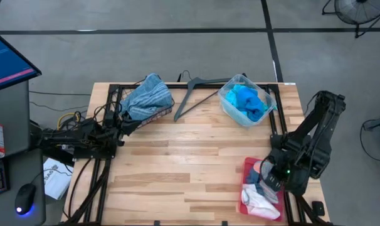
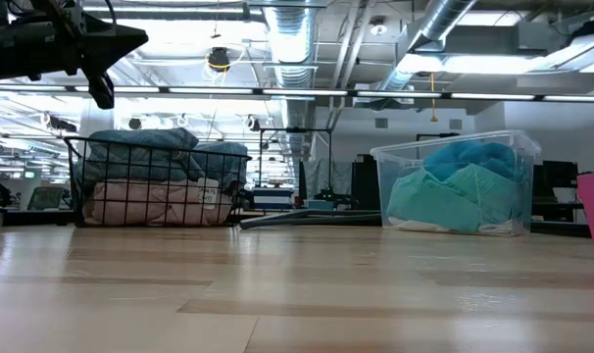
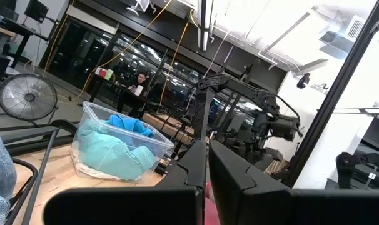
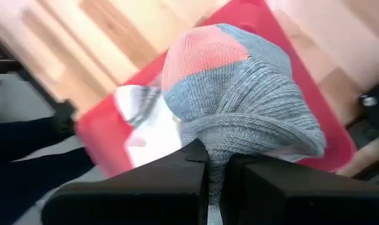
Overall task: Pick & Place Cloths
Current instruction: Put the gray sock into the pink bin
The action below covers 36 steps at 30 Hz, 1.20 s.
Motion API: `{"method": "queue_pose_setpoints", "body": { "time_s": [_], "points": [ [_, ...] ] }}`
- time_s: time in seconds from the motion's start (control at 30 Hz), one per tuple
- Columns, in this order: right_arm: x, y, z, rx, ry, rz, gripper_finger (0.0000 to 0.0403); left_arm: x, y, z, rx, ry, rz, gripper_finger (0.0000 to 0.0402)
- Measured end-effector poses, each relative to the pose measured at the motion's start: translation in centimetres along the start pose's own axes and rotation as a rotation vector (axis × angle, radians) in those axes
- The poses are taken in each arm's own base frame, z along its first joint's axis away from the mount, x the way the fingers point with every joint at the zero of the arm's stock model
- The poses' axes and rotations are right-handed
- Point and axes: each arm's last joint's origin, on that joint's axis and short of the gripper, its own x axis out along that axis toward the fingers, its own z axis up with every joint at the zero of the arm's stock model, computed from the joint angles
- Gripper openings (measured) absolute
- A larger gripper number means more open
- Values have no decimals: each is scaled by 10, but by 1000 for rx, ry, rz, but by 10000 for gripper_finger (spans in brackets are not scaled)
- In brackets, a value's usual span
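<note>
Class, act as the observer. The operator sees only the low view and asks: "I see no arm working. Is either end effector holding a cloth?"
Observer: Yes. The right end effector is shut on a grey and pink knit cloth.
Operator: Where is it?
Observer: Above the red tray at the table's near right corner.
Operator: What else lies in that tray?
Observer: A white cloth.
Operator: And the left end effector?
Observer: It is shut, empty, beside the wire basket.

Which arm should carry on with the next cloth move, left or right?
Right. Its tool is over the red tray, already shut on a grey and pink knit cloth, holding it up. The left tool sits by the wire basket at the table's far left, holding nothing.
</note>
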Motion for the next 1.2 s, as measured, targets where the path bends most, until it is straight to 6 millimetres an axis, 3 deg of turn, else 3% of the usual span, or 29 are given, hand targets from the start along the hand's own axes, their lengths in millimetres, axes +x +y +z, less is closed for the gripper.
{"method": "queue_pose_setpoints", "body": {
  "time_s": [0.43,0.8,1.0,1.2],
  "points": [
    [62,26,-22,-99,-79,-316,6,0,0,0,0,0,0,2],
    [109,51,-38,-168,-56,-294,15,0,0,1,-2,-6,-3,2],
    [110,52,-39,-152,-29,-292,64,0,0,1,-2,-7,-3,2],
    [82,55,-37,-181,88,-120,149,0,0,1,-2,-8,-4,2]
  ]
}}
